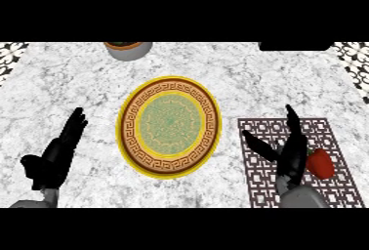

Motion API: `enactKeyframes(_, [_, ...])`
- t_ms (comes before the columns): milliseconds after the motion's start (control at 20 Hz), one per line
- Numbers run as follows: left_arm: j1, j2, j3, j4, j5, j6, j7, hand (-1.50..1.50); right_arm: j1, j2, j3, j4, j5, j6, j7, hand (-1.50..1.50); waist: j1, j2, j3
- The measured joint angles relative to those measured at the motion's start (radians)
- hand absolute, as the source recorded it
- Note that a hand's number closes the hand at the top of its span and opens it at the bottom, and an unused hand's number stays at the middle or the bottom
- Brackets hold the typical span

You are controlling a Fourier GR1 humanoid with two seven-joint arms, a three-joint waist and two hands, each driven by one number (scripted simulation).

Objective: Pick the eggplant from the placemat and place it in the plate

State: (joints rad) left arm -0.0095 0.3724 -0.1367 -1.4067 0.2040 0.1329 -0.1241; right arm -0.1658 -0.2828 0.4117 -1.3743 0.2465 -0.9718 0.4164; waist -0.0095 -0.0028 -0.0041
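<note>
Plate (133, 128): patterned, gold rim, mid-counter (72, 83); bare marble all round its edge.
Placemat (263, 131): lattice, right of the plate, a strip of counter between them.
Eggplant (321, 163): showing red, on the placemat's side farthest from the plate.
Right hand (292, 151): over the placemat, between plate and eggplant, fingers straight, thumb spread, holding nothing.
Left hand (57, 156): left of the plate, fingers straight, empty.
Pot (128, 49): beyond the plate, at the far edge.
</note>
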Motion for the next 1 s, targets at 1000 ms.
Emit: enactKeyframes(1000, [-0.045, -0.009, 0.028, 0.056, -0.014, -0.032, -0.012, 0.00, 0.070, -0.212, 0.060, -0.384, 0.264, 0.557, 0.780, -1.50, -0.004, -0.001, 0.001])
